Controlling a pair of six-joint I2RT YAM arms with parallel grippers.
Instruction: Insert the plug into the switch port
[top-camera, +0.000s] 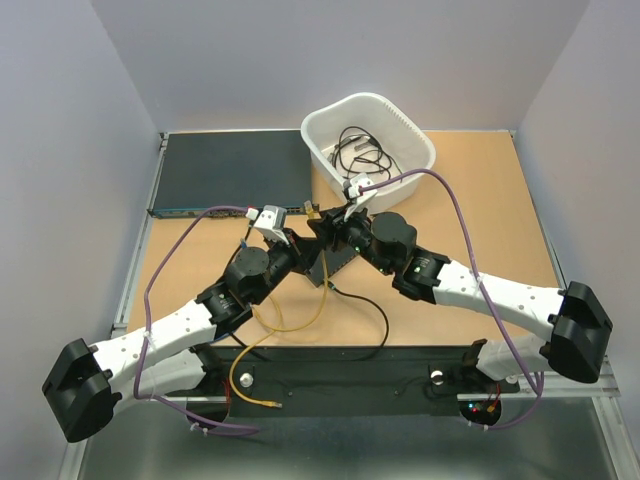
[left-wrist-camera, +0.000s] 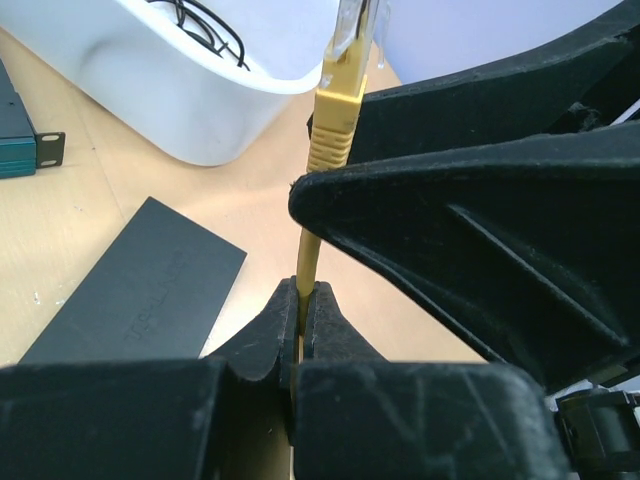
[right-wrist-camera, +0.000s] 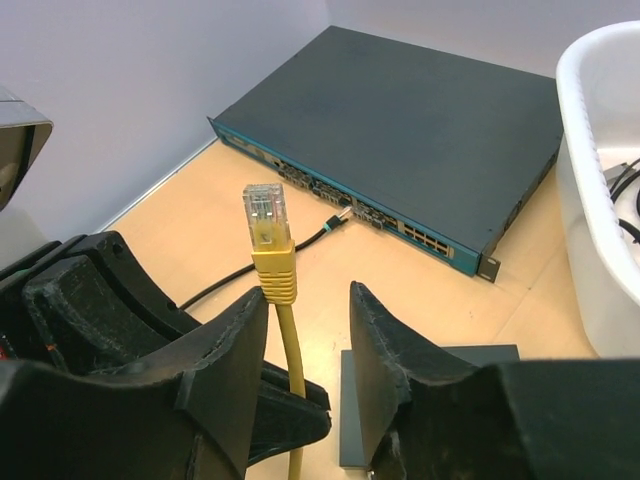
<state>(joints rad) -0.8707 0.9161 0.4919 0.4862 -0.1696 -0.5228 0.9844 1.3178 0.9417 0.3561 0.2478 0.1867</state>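
Note:
The plug (right-wrist-camera: 266, 225) is clear with a yellow boot and stands upright on a yellow cable (left-wrist-camera: 307, 262). My left gripper (left-wrist-camera: 303, 300) is shut on that cable just below the boot. My right gripper (right-wrist-camera: 308, 300) is open around the cable. Its left finger (right-wrist-camera: 235, 340) touches the boot and its right finger (right-wrist-camera: 385, 340) stands apart. In the top view both grippers (top-camera: 305, 238) (top-camera: 326, 226) meet mid-table over the small flat black box (top-camera: 335, 262), which also shows as the black box (left-wrist-camera: 140, 290). The switch port on the box is hidden.
A wide dark rack unit (top-camera: 230, 172) lies at the back left, with a black cable (right-wrist-camera: 300, 245) plugged into it. A white bin (top-camera: 368, 140) of cables stands behind the grippers. The yellow cable loops (top-camera: 300, 320) to the near rail.

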